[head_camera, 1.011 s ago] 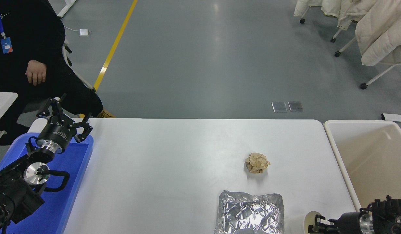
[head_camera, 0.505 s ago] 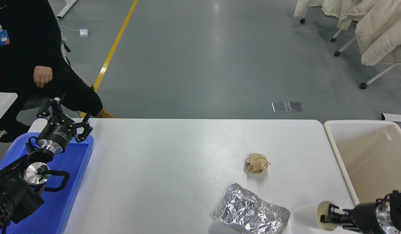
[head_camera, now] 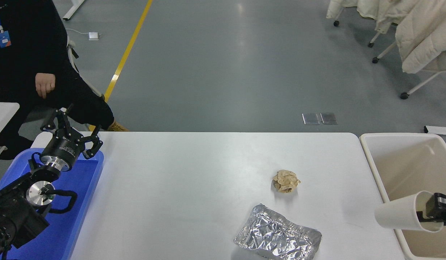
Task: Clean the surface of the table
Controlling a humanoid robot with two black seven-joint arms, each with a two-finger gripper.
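Note:
The white table surface (head_camera: 194, 180) carries a crumpled brown paper ball (head_camera: 286, 181) right of the middle and a crumpled silver foil sheet (head_camera: 277, 233) near the front edge. My right gripper (head_camera: 433, 211) comes in from the right edge and is shut on the rim of a white paper cup (head_camera: 403, 216). It holds the cup on its side, in the air over the left rim of the cream-beige bin (head_camera: 407, 173). My left gripper (head_camera: 72, 129) is parked, open and empty, over the blue tray (head_camera: 86, 180) at the lower left.
A person in black sits at the far left, one hand (head_camera: 44, 83) resting on a knee. A second white table corner (head_camera: 2, 112) shows at the left edge. Coat racks on wheels (head_camera: 407, 32) stand on the grey floor at the back right.
My right gripper has lifted the paper cup from the table's front edge and carried it right and up over the bin's rim. The foil sheet got turned askew. The person's hand shifted slightly.

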